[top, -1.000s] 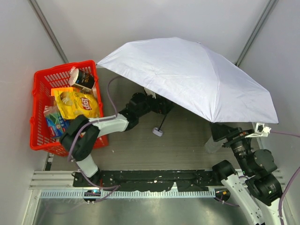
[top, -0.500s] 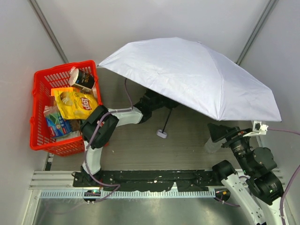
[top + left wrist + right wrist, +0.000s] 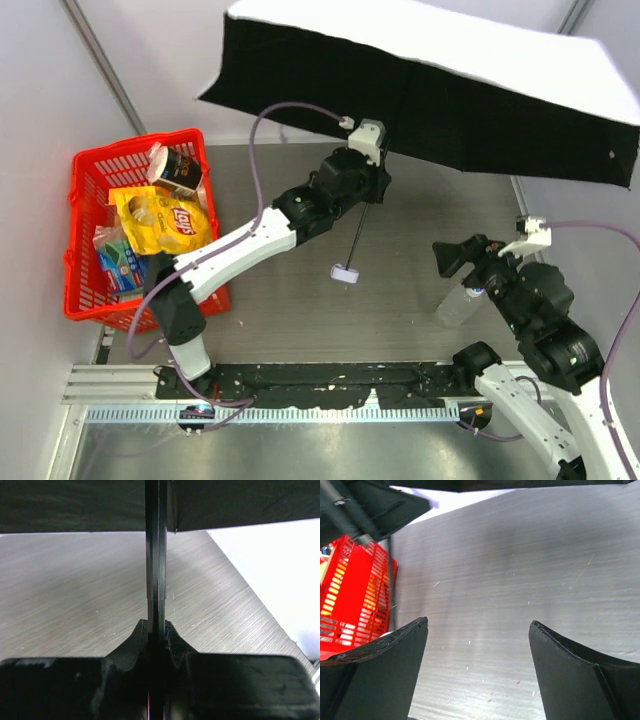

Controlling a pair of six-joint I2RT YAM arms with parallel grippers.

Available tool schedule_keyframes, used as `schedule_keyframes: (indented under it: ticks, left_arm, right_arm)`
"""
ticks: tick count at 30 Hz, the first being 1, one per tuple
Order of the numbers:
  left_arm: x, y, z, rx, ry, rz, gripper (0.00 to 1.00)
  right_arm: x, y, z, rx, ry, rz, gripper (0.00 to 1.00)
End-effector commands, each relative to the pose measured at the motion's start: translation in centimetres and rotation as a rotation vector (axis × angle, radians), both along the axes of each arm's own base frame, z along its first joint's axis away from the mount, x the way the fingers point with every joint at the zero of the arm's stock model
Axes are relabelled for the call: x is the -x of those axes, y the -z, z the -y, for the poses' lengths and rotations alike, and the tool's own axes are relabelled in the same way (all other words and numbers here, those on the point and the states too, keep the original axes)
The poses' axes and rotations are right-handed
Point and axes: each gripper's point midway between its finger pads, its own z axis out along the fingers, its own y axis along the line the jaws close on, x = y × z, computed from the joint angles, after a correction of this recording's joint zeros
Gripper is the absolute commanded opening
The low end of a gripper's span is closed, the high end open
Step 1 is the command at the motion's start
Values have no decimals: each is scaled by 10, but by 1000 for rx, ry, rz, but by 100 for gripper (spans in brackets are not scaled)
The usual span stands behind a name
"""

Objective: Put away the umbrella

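Observation:
The open umbrella (image 3: 430, 100) is raised and tilted, so the top view shows its black underside with a pale rim along the top. Its thin black shaft (image 3: 360, 232) runs down to the small light grey handle (image 3: 345, 272) near the table. My left gripper (image 3: 378, 186) is shut on the shaft just under the canopy. The left wrist view shows the shaft (image 3: 156, 555) pinched between the two closed fingers of the left gripper (image 3: 156, 626). My right gripper (image 3: 452, 257) stands open to the right of the handle and holds nothing; the right wrist view shows the right gripper (image 3: 477, 623) over bare table.
A red basket (image 3: 85, 250) at the left holds a yellow chips bag (image 3: 165, 220), a dark box (image 3: 180, 170) and other packets. A clear bottle (image 3: 458, 305) stands by the right arm. The basket (image 3: 355, 590) also shows in the right wrist view.
My left gripper reached under the canopy, shut on the shaft and lifted the umbrella. The canopy tipped up, so its black underside now faces the camera. The right arm shifted slightly.

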Motion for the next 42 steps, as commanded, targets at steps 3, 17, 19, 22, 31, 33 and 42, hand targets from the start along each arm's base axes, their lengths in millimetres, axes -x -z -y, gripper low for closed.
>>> schedule_keyframes:
  ticks: [3,17,19,22,31,33,42]
  left_arm:
    - [17,-109,-56,-44,-198,150,0]
    - [52,-103,-41,-158,-279,192,0]
    - [56,-99,-38,-171,-282,196,0]
    - [61,-95,-35,-190,-293,208,0]
    - [79,-82,-27,-257,-251,194,20]
    - [94,-83,-28,-231,-152,171,56]
    - [131,-71,-49,239,275,-142,84]
  right_arm:
    - [-42,-89,-5,23,52,130,85]
    - [-135,-188,-94,-432,-89,206,85]
    - [-146,-182,-95,-426,-64,200,85]
    - [-163,-167,-91,-407,1,165,76]
    - [-164,-152,-117,-378,-147,199,1]
    - [-139,-176,-127,-408,-283,338,1]
    - [-80,-224,-112,-632,-627,614,1]
